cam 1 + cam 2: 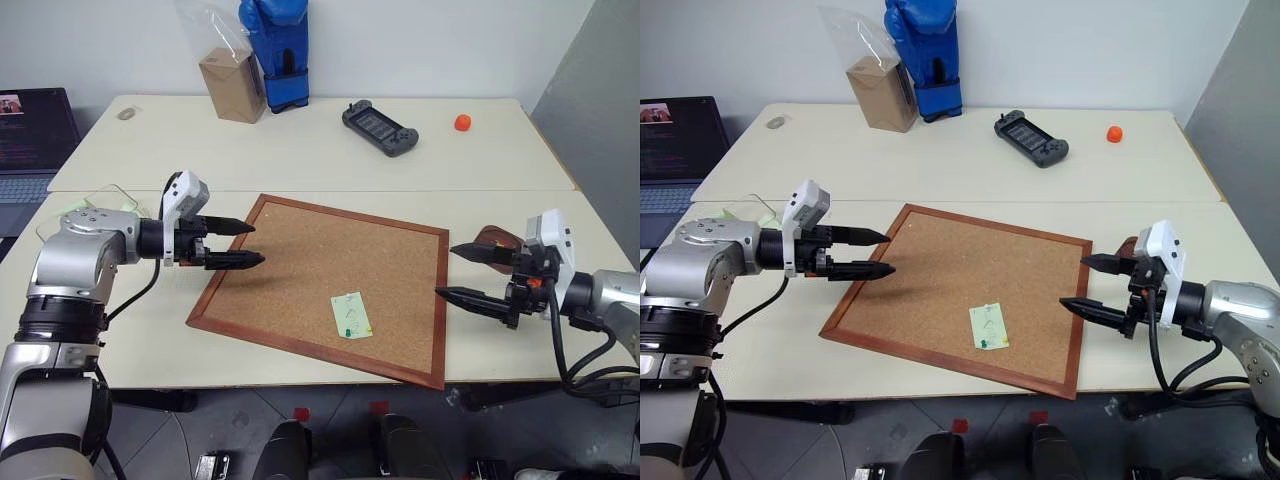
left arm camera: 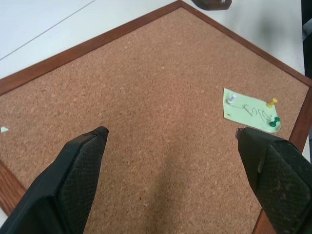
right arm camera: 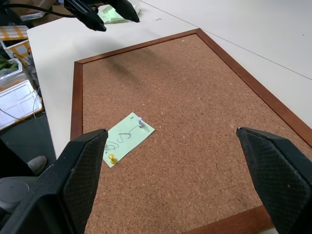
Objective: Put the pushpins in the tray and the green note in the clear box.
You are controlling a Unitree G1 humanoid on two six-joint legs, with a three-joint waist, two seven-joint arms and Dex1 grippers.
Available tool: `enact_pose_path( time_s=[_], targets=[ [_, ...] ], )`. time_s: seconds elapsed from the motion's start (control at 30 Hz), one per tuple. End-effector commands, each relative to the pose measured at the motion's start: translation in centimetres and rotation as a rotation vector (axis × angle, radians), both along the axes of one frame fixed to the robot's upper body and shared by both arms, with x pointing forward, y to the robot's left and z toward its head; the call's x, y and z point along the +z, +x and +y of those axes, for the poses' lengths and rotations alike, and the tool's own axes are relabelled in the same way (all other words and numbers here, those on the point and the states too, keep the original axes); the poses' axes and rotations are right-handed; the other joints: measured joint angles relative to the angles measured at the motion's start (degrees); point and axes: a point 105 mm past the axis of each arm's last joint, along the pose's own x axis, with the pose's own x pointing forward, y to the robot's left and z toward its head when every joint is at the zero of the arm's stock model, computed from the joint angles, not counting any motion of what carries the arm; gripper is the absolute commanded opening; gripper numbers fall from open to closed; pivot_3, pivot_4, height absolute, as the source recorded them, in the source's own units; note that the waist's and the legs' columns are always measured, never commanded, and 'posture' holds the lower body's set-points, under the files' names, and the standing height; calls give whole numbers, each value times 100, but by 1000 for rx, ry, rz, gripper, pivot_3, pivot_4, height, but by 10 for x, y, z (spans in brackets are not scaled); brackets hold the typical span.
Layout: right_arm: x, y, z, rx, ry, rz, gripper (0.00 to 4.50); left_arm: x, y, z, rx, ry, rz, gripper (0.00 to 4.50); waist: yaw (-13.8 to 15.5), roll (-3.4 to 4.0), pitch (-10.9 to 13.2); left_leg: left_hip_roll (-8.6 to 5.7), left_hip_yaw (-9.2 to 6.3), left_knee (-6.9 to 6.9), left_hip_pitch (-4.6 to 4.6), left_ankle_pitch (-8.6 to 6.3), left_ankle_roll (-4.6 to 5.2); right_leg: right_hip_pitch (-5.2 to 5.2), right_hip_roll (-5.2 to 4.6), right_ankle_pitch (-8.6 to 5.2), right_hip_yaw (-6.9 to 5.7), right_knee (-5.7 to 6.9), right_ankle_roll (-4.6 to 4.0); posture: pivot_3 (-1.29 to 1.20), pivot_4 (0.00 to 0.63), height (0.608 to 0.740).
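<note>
A pale green note [image 1: 351, 315] with faint scribbles lies on a cork board [image 1: 300, 260] near its front edge, on a pale desk [image 1: 300, 150]. The left wrist view shows three pushpins [image 2: 272, 102] in it: white, yellow and green. The left pincer [image 1: 252, 243] and right pincer [image 1: 452, 271] hover over opposite board edges, both spread and empty. A dark tray [image 1: 497, 239] sits behind the right pincer.

Pale green note [image 2: 249, 110] lying flat near the cork board's [image 1: 300, 270] near edge, pinned by white [image 2: 232, 99], yellow [image 2: 272, 102] and green [image 2: 274, 122] pushpins. Brown tray [image 1: 493, 239] off the board's right side; clear box [image 1: 105, 203] off the left.
</note>
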Motion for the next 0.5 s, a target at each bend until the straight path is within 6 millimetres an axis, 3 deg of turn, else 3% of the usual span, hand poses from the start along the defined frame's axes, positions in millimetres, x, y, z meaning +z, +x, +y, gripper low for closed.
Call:
enact_pose_path(
  time_s=[0.03,0.5],
  targets=[
    [9,-4,4,17,-2,-48,4488,15,0,6,7,26,-74,4500,-1,0,0,0,-1,0,0,0,0,0,0,0,0,0,0,0,150,740],
    [4,-7,11,25,4,-46,4488,17,5,-2,-17,-13,-72,4500,-2,0,0,0,1,1,1,0,0,0,1,0,0,4,0,0,150,740]
  ],
)
